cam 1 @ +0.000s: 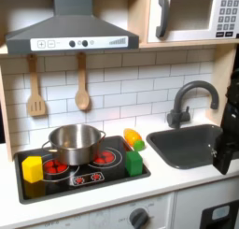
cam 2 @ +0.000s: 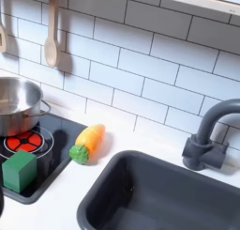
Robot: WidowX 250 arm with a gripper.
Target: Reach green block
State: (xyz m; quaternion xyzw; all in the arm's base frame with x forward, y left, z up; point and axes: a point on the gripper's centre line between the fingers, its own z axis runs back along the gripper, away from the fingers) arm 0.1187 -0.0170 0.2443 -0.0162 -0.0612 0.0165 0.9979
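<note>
We see the gripper (cam 1: pixel 225 156) at the first exterior view's right edge, hanging dark over the sink (cam 1: pixel 177 150), and we cannot tell whether its jaws are parted or closed. The green block (cam 1: pixel 134 162) stands well apart from it, on the stove's (cam 1: pixel 56 181) front right corner in the first exterior view, just below the orange-yellow toy (cam 1: pixel 133 138). The pot (cam 1: pixel 74 141) sits behind, and the yellow block (cam 1: pixel 33 168) at the stove's left.
</note>
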